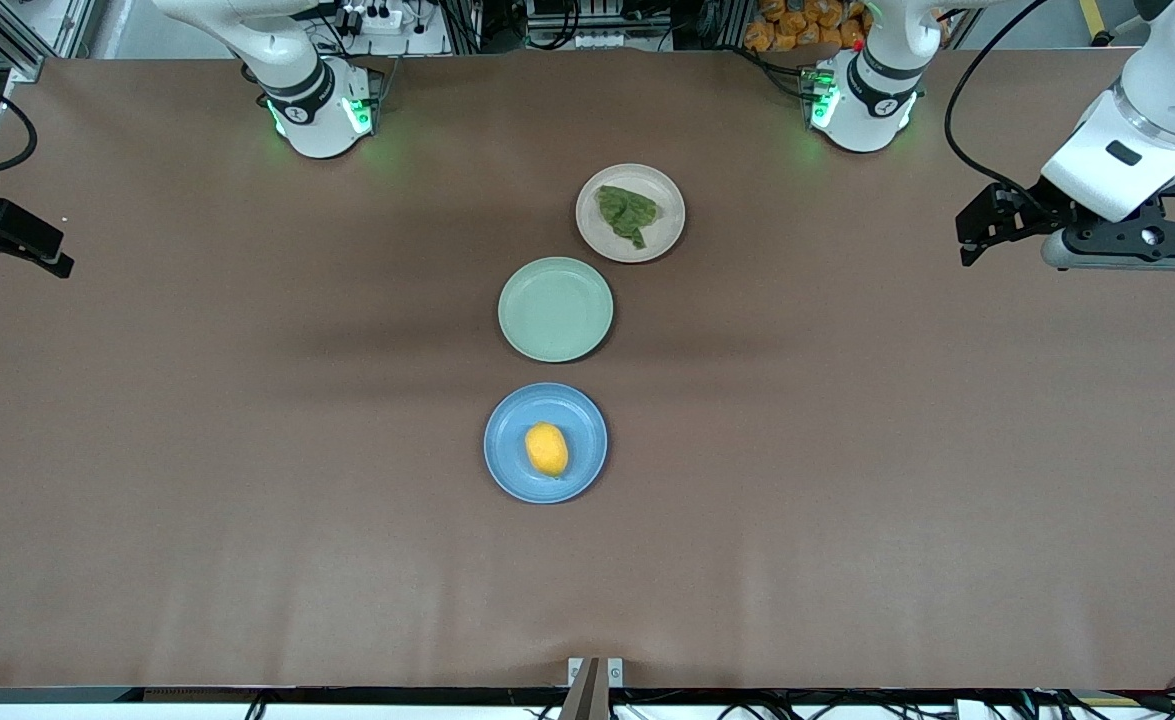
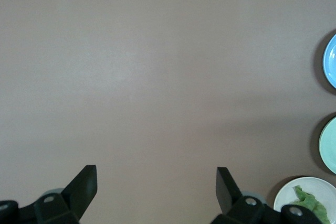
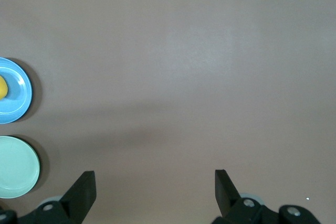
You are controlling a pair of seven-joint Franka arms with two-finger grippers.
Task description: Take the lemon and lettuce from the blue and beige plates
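Note:
A yellow lemon (image 1: 546,449) lies on the blue plate (image 1: 509,440), the plate nearest the front camera. A green lettuce leaf (image 1: 628,213) lies on the beige plate (image 1: 669,226), the plate nearest the robots' bases. My left gripper (image 1: 965,238) is open and empty over bare table at the left arm's end. My right gripper (image 1: 59,252) is open and empty over the right arm's end. The left wrist view shows its open gripper (image 2: 156,179), the beige plate (image 2: 286,195) and the lettuce (image 2: 310,203). The right wrist view shows its open gripper (image 3: 154,182), the blue plate (image 3: 18,93) and the lemon's edge (image 3: 2,87).
An empty pale green plate (image 1: 555,308) sits between the blue and beige plates; it also shows in the left wrist view (image 2: 329,145) and the right wrist view (image 3: 16,166). The brown table (image 1: 247,450) stretches wide on both sides of the plates.

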